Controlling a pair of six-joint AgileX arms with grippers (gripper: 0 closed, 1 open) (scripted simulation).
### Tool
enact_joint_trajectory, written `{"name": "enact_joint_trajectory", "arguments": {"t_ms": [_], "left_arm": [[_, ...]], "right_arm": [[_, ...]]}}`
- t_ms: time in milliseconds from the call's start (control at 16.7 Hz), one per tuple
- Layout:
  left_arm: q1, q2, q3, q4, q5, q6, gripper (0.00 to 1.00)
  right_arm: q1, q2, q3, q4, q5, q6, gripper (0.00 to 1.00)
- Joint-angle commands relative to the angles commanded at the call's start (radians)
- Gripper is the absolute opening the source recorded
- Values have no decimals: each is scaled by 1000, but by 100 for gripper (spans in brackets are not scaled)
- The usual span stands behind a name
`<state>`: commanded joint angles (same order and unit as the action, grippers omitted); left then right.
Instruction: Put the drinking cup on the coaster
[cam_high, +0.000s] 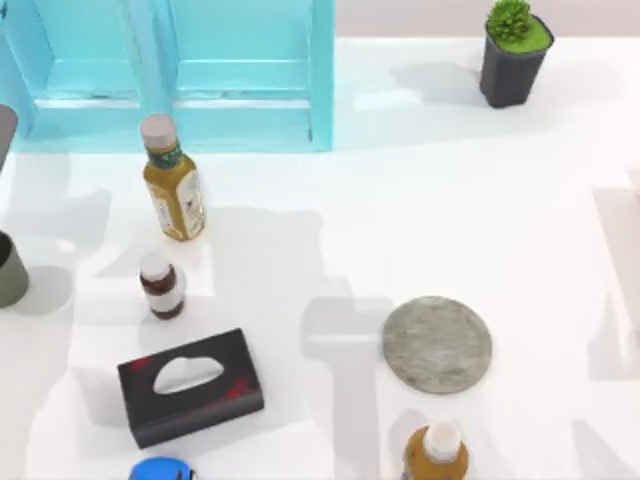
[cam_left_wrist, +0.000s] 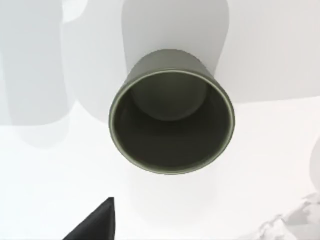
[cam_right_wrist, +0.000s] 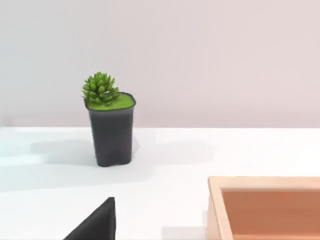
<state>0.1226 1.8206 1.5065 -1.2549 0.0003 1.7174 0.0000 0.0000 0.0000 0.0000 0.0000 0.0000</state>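
Observation:
The drinking cup (cam_high: 10, 270) is a plain grey cylinder standing upright at the far left edge of the table. In the left wrist view I look down into the drinking cup's (cam_left_wrist: 171, 120) open, empty mouth from close above. A dark corner of my left gripper (cam_left_wrist: 95, 225) shows beside it, apart from the rim. The coaster (cam_high: 437, 344), a flat mottled grey disc, lies right of the table's middle with nothing on it. A dark corner of my right gripper (cam_right_wrist: 95, 225) shows in the right wrist view, facing the back of the table.
Between cup and coaster stand a small brown bottle (cam_high: 162, 286), a tall yellow bottle (cam_high: 173, 180) and a black tissue box (cam_high: 190, 386). Another bottle (cam_high: 436, 455) stands just in front of the coaster. A teal shelf (cam_high: 170, 70) and a black plant pot (cam_high: 513, 55) stand at the back.

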Motion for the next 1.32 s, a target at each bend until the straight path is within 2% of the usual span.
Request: {"name": "enact_joint_trajectory", "arguments": {"t_ms": [240,720,1020,1320], "left_arm": [[-3,9,-36,41,0,-2,100],[3,95,-267,366,0,4,100],[3,100,-280,380,0,5,100],[3,100,-280,380,0,5,62]], "right_arm": [[0,0,0,0,0,0,100],[0,0,0,0,0,0,100],[0,0,0,0,0,0,100],[0,0,0,0,0,0,100]]}}
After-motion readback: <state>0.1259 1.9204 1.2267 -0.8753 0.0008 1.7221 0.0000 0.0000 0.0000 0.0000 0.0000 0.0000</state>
